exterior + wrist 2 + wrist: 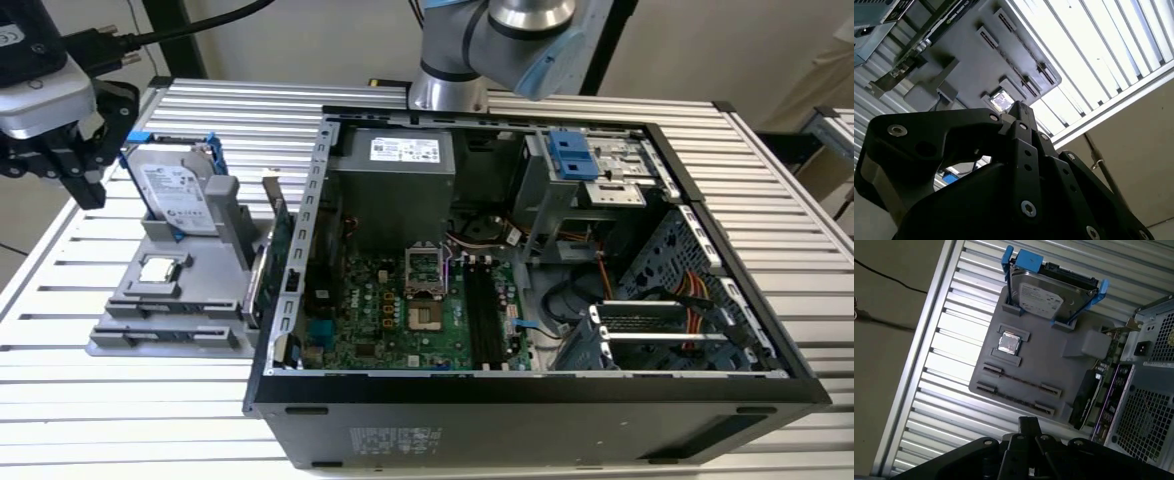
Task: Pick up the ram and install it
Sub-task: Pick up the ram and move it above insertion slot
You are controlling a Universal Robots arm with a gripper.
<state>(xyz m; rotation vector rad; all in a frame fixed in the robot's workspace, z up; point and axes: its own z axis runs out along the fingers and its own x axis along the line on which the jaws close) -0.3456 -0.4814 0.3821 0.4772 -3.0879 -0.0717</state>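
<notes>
Here, tray [1054,365] holds chip [1009,343] — drive [1046,297].

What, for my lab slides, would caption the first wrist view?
Black gripper facing a grey plastic parts holder carrying a blue-framed silver hard drive and a small square silver CPU chip.

One open computer case [534,400] sits before me, with one motherboard [387,320], one power supply [400,160] and one bare processor socket [424,275] inside. There is one grey parts tray [1044,360]. On it I count one hard drive [1044,297] in one blue bracket [1026,257], one square silver chip [1009,343] and one expansion card [1084,400]. The tray also has four small end clips [991,370], in two pairs. I cannot count the ram sticks from here. There is one pincer [1029,426], mine.
</notes>
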